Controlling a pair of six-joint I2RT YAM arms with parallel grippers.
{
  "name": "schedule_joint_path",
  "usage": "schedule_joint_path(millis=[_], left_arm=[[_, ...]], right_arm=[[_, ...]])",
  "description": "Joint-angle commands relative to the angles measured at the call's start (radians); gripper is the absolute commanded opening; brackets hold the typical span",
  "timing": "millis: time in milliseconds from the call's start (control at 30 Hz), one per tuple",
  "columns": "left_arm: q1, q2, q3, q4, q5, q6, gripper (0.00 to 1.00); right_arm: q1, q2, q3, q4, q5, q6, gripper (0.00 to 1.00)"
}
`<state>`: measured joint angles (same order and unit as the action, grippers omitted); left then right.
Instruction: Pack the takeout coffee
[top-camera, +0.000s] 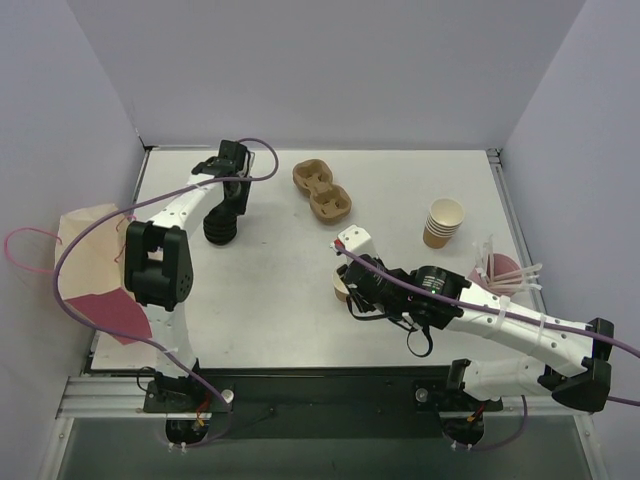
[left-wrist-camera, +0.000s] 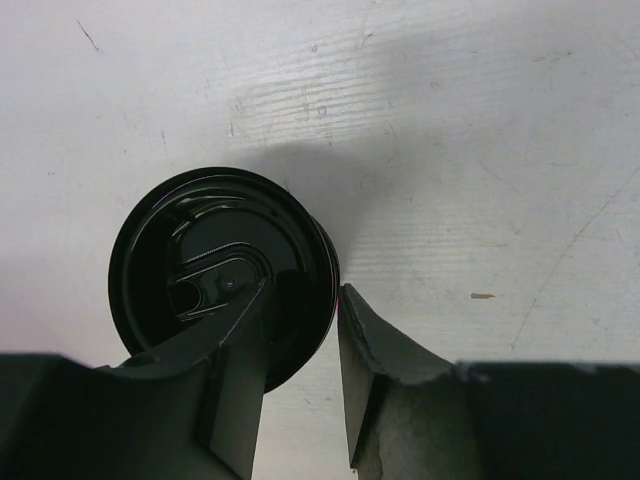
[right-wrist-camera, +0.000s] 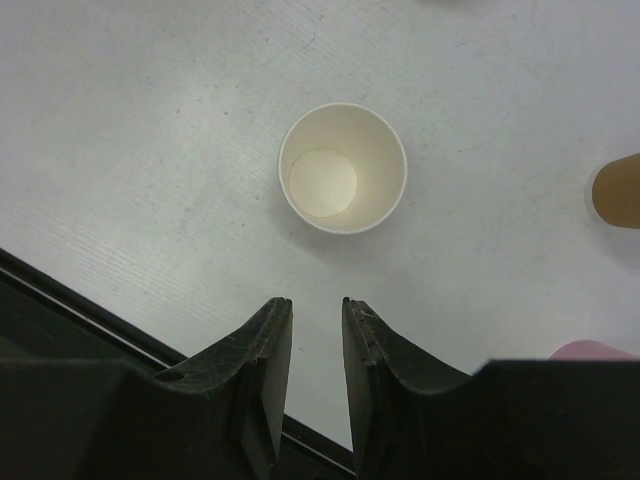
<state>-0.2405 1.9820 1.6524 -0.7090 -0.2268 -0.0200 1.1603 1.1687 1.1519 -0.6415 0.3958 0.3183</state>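
A: Where's the takeout coffee?

B: No finished one in view. Only the parts. The open cup (right-wrist-camera: 343, 168) stands upright on the tabletop (top-camera: 270, 310), mouth up, no lid, right by the R arm. The lids are off to the left-rear in the lid stack (top-camera: 222, 232).

A: Left tool?

B: The left tool (left-wrist-camera: 300, 292) is down at the stack, jaws partway in, straddling the rim of the top lid (left-wrist-camera: 190, 235). One finger (left-wrist-camera: 235, 335) is over the lid's face; the other (left-wrist-camera: 380, 350) is just outside the rim & looks to be touching it. Can't tell if it's got a real pinch.

A: Right tool?

B: The right tool (right-wrist-camera: 317, 303) shows a narrow gap w/ nothing in it. The cup sits straight ahead of the tips, in line w/ the gap, not touching.

A: What does the next move hang on?

B: My read is the lid goes to the cup. From the left tool the cup lies to the right & nearer the bases, well apart. The L arm is nearer the lid, the R arm nearer the cup. The lid lies flat & the cup's axis is vertical, so it should go on level. The carrier (top-camera: 320, 187) waits at the rear, between the two.
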Motion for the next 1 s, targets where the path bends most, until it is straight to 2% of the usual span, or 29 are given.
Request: schedule_joint_path(millis=[0, 367, 600, 700, 800, 967], left_arm=[[-0.005, 0.021, 0.053, -0.014, 0.001, 0.014, 0.41], [-0.013, 0.021, 0.061, -0.026, 0.003, 0.04, 0.28], [-0.026, 0.008, 0.063, -0.041, -0.006, 0.04, 0.24], [-0.033, 0.001, 0.066, -0.05, -0.013, 0.045, 0.24], [-0.036, -0.011, 0.06, -0.05, -0.023, 0.043, 0.3], [-0.036, -0.014, 0.047, -0.052, -0.046, 0.043, 0.31]], right_arm=[[0.009, -0.004, 0.005, -0.032, 0.046, 0.005, 0.27], [0.009, 0.002, 0.017, -0.043, 0.061, -0.001, 0.27], [0.009, 0.008, 0.017, -0.047, 0.06, -0.001, 0.27], [0.007, 0.009, 0.017, -0.046, 0.058, 0.001, 0.28], [0.009, 0.008, 0.014, -0.049, 0.052, 0.004, 0.28], [0.009, 0.003, 0.012, -0.049, 0.048, 0.008, 0.28]])
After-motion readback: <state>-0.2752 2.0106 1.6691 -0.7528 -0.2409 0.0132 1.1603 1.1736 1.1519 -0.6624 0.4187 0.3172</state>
